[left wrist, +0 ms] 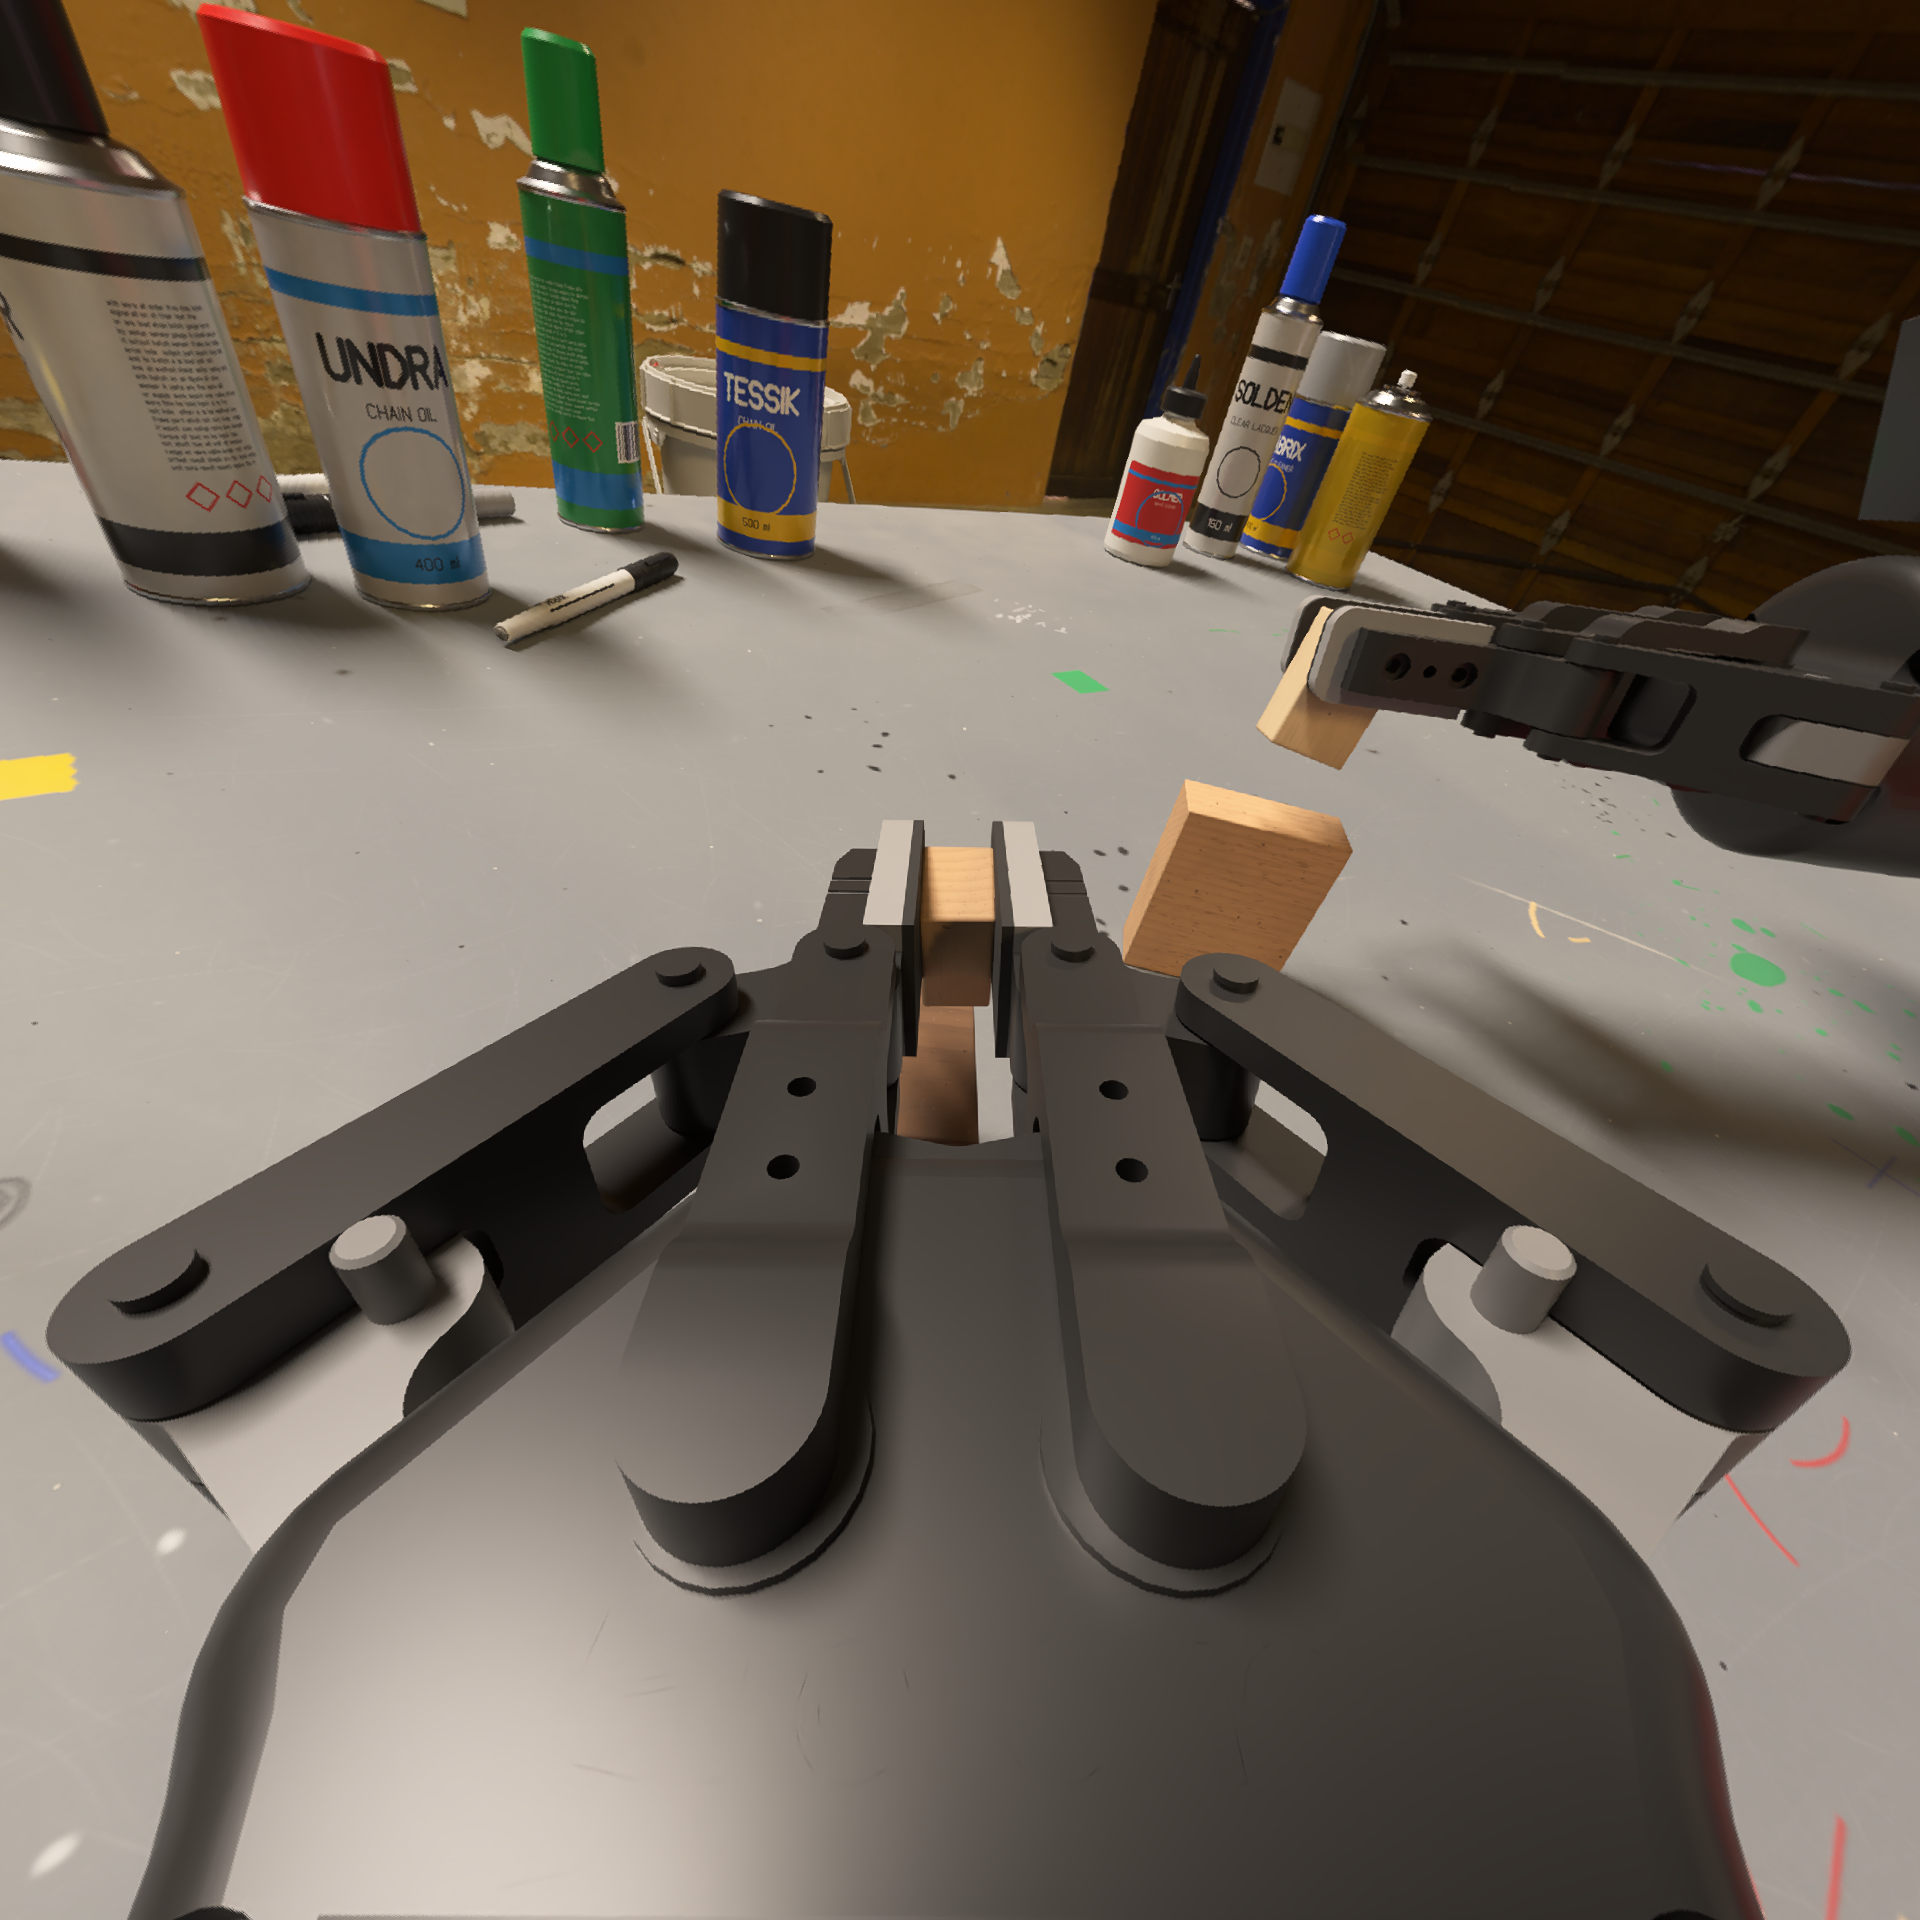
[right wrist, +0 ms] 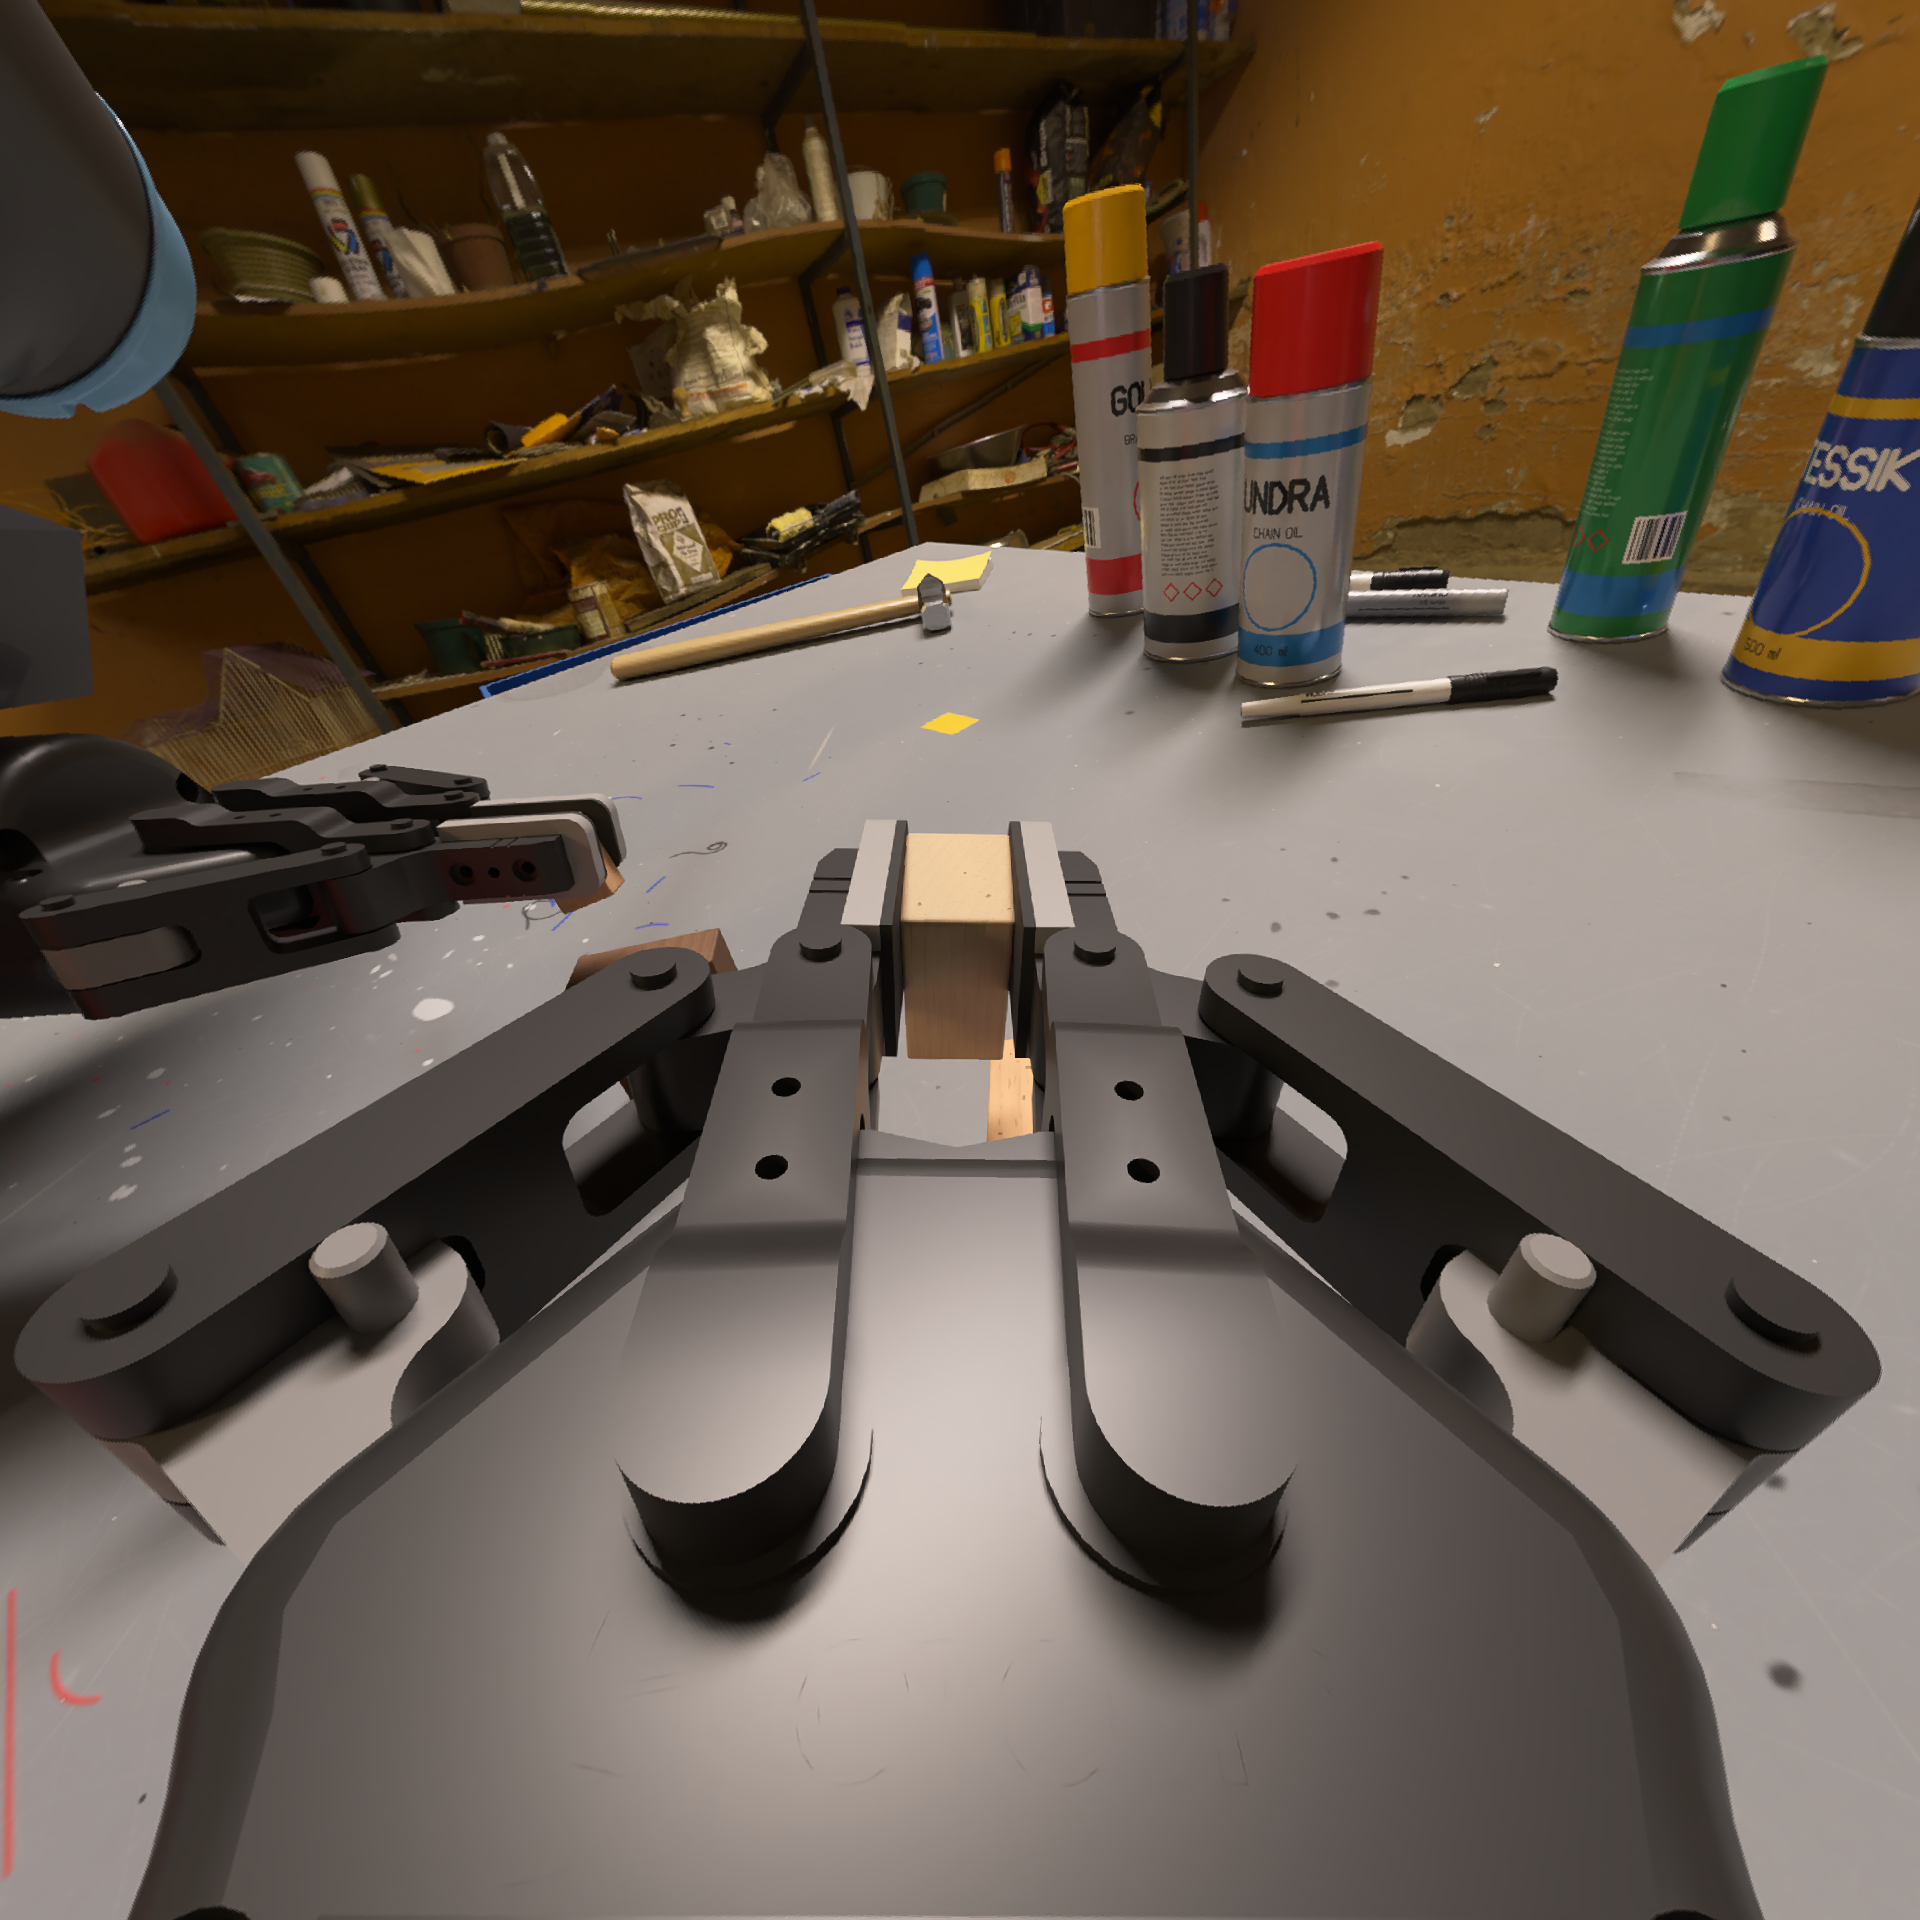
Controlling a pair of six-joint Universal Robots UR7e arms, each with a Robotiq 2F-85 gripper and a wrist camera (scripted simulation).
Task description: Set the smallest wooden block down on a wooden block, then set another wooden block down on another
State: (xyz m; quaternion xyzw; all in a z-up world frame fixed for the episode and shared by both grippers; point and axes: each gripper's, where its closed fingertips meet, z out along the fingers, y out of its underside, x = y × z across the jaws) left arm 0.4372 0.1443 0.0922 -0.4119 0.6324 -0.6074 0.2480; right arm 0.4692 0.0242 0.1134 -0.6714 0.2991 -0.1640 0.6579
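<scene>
Two wooden blocks clamped: tan one [left wrist: 958, 883] in left jaws, paler one [right wrist: 956, 883] in right.

Four wooden blocks [left wrist: 1236, 883], eight spray cans [left wrist: 769, 416], three markers [right wrist: 1403, 694], one hammer [right wrist: 779, 629], one bottle [left wrist: 1158, 488].

Grey worktable [right wrist: 1455, 935], paint-speckled, bits of yellow tape [right wrist: 949, 723] and green tape [left wrist: 1081, 682] stuck on. Behind: ochre plaster wall [left wrist: 935, 208], flaking in pale patches. Dark wooden panelled door [left wrist: 1610, 260] at wall's right end in left wrist view. Cluttered wooden shelving [right wrist: 571, 343] on metal uprights, holding bottles, bags, tins. White bucket [left wrist: 681, 421] by wall beyond table edge. Warm, dim light; soft shadows on tabletop.
</scene>
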